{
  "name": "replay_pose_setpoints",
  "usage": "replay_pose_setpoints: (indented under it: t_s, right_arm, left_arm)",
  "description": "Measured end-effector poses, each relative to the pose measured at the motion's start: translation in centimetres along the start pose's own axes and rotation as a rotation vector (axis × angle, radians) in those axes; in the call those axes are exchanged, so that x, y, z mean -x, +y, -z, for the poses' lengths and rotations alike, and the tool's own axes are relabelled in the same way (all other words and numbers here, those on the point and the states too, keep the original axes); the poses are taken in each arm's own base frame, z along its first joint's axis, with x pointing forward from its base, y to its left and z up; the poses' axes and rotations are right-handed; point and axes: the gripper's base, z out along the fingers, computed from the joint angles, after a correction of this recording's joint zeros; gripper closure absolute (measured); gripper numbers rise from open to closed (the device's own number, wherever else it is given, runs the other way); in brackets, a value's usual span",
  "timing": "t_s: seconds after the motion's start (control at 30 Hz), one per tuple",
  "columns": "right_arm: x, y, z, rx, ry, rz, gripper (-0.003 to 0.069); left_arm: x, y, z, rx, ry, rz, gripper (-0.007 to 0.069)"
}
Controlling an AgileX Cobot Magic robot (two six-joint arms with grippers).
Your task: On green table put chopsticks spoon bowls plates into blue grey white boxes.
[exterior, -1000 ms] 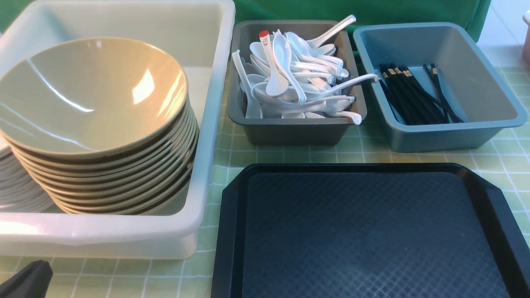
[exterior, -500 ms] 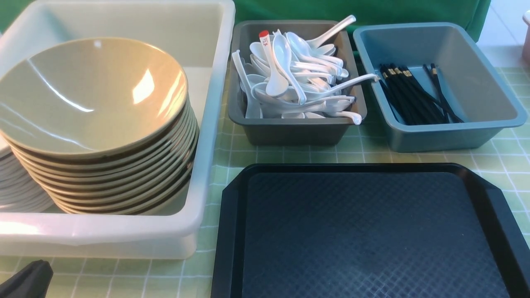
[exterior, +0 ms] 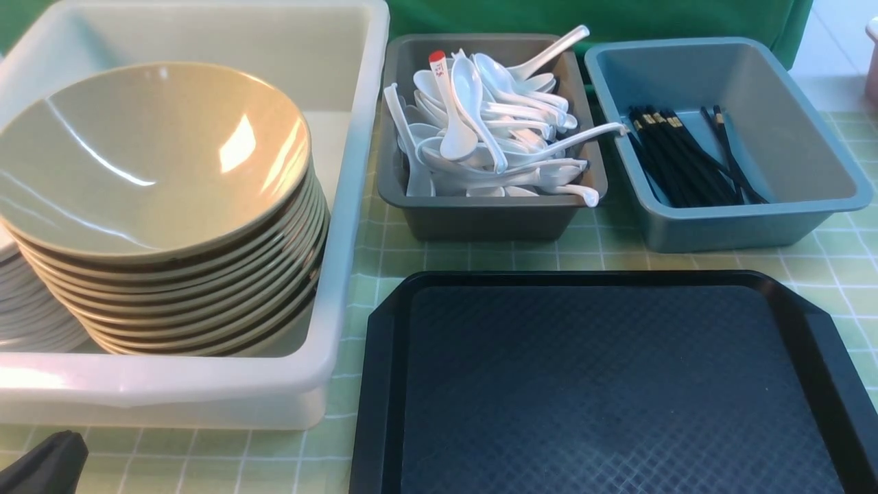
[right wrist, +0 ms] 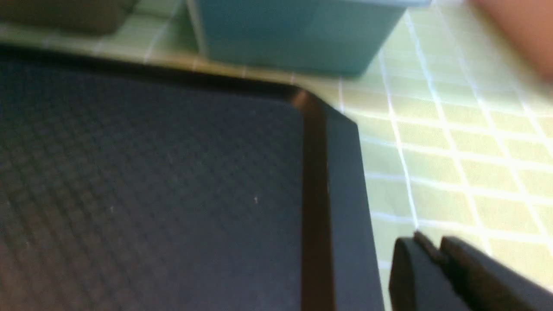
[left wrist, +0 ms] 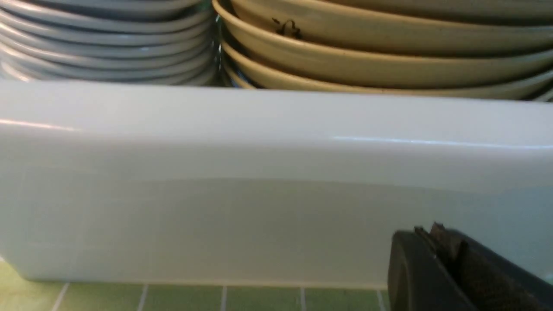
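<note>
Over at ten o'clock the big white box [exterior: 343, 206] sits on the green bench [exterior: 603, 257], and it holds a tall stack of tan bowls [exterior: 158, 206] with a pile of white plates [exterior: 27, 309] pressed against the stack's left side. At twelve o'clock the grey box [exterior: 480, 213] is heaped with white spoons [exterior: 480, 130], a few handles poking out over its rim. Just beside it at one o'clock the blue box [exterior: 741, 219] has the black chopsticks [exterior: 686, 154] lying together on its floor. The black tray [exterior: 603, 384] lies nearest, in front of those two small boxes.

The left hand [left wrist: 432, 250] rests low by the white box's near wall, pinched fully together and holding nothing. The right hand [right wrist: 432, 255] hangs over the tray's right edge, its fingers all but touching, with nothing between them.
</note>
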Motion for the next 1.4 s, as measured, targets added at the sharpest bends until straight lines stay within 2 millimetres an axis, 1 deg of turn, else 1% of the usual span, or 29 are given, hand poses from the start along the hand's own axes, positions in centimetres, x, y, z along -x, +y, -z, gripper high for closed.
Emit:
replay_pose_setpoints:
  t_s: [0.13, 1.4]
  right_arm:
    - [0.14, -0.01, -0.07, -0.002, -0.030, 0.001, 0.0573]
    - [0.16, -0.01, -0.07, -0.002, -0.033, 0.001, 0.0541]
  left_arm:
    - [-0.01, 0.00, -0.02, 0.000, -0.004, 0.000, 0.0626]
    - [0.00, 0.01, -0.03, 0.001, -0.007, 0.000, 0.0626]
